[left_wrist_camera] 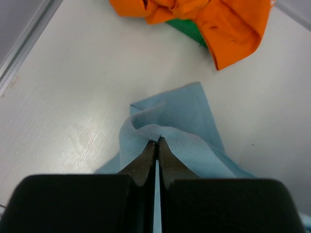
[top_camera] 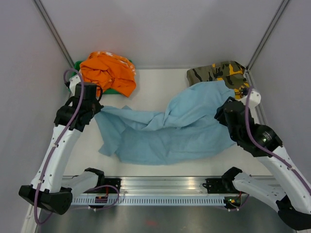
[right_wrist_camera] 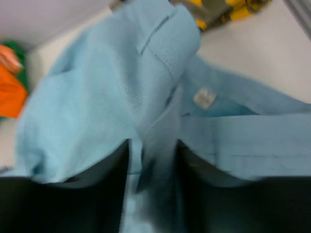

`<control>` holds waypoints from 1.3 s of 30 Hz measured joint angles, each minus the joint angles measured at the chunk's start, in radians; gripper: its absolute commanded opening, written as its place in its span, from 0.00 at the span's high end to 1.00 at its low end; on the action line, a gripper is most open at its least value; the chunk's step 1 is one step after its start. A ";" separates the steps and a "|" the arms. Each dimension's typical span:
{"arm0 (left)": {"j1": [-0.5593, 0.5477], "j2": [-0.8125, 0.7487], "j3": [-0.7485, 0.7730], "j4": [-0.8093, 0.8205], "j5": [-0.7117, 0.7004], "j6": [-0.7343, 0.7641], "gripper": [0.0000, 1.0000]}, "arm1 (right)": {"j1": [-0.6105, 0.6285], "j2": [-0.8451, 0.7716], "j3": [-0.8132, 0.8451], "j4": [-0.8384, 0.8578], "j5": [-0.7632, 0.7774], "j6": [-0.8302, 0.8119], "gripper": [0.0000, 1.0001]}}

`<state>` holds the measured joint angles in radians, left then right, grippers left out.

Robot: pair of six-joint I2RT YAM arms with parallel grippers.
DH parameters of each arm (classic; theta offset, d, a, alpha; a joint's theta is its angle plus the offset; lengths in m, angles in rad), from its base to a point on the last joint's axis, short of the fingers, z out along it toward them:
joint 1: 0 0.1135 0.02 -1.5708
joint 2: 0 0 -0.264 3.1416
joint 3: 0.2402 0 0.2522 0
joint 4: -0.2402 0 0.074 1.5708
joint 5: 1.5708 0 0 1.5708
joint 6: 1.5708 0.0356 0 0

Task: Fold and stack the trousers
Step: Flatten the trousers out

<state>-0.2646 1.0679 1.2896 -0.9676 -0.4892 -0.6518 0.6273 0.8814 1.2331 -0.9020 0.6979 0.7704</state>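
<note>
- Left pincer point(left_wrist_camera: 156, 141): we find it clamped on a fold of the trousers point(top_camera: 170, 131); right pincer point(right_wrist_camera: 153, 160) is opening at the opposite end.
- Trousers hang crumpled over the tabletop point(top_camera: 155, 85), long axis spanning arm to arm.

A crumpled orange garment point(top_camera: 109, 72) lies heaped in the far left corner of the white desk point(top_camera: 155, 85), resting on a green cloth point(top_camera: 114, 91) whose edges peek out beneath it. In the far right corner sits a bunched camouflage garment point(top_camera: 221, 72) in green, black and yellow. The two heaps are well apart. A slotted metal rail point(top_camera: 165, 187) runs along the near edge, and plain grey walls point(top_camera: 160, 29) enclose the desk on three sides.
</note>
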 measured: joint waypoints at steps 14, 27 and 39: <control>0.016 0.146 0.044 0.067 0.134 0.168 0.98 | -0.060 0.179 -0.071 -0.029 -0.092 -0.032 0.02; 0.019 0.162 0.000 0.109 0.135 0.175 0.98 | -0.278 0.660 -0.164 0.517 -0.362 -0.456 0.07; 0.023 0.154 -0.052 0.124 0.154 0.178 0.98 | -0.376 0.924 -0.120 0.684 -0.577 -0.598 0.14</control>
<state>-0.2413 1.2224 1.2373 -0.8433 -0.3351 -0.4736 0.2512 1.8053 1.1130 -0.2176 0.1207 0.1722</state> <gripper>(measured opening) 0.029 0.868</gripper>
